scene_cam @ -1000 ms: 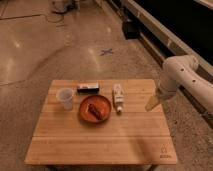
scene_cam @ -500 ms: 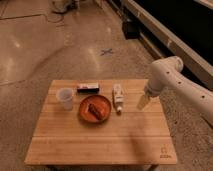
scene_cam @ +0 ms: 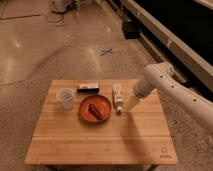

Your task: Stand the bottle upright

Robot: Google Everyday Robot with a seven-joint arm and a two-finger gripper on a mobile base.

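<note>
The bottle is small, slim and whitish-cream with a pale label. It lies on its side on the wooden table, just right of the orange plate, its length running away from me. My gripper hangs from the white arm that comes in from the right. It is just right of the bottle's near end, close above the table.
A translucent plastic cup stands left of the plate. A flat dark-and-white box lies behind the plate. The plate holds a brownish food item. A dark counter runs along the right, with a dark bin on the floor.
My arm has swung left across the table's right side, bringing the gripper from near the right edge to just beside the bottle. The bottle has not moved.
</note>
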